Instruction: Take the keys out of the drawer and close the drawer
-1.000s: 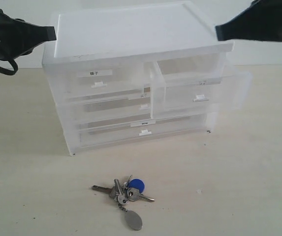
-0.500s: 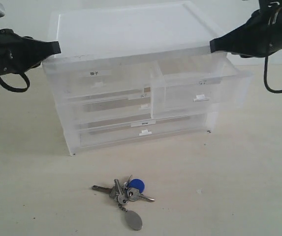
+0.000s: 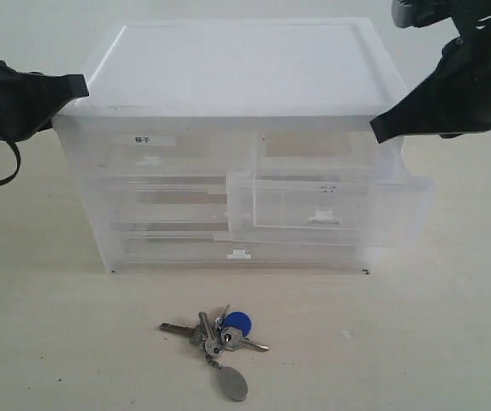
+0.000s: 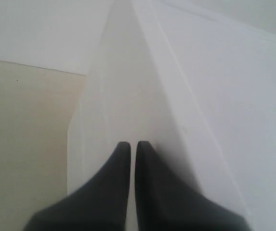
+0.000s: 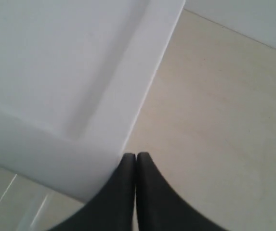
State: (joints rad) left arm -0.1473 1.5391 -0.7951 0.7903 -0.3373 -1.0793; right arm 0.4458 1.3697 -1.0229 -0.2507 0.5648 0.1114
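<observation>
Beige tabletop (image 3: 416, 342), translucent cabinet (image 3: 236, 77) between left arm (image 3: 14, 103) and right arm (image 3: 451, 103), both jaws clenched empty at its top corners.

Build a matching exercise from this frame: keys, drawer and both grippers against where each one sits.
Column 1
1 keys
2 drawer
3 left gripper
4 right gripper

Column 2 (sides as in the exterior view)
A pulled out from the cabinet front
B tip by the cabinet top's right front corner
C lying on the table in front of the cabinet
D tip by the cabinet top's left edge

Pairs: 1-C, 2-A, 3-D, 4-B
</observation>
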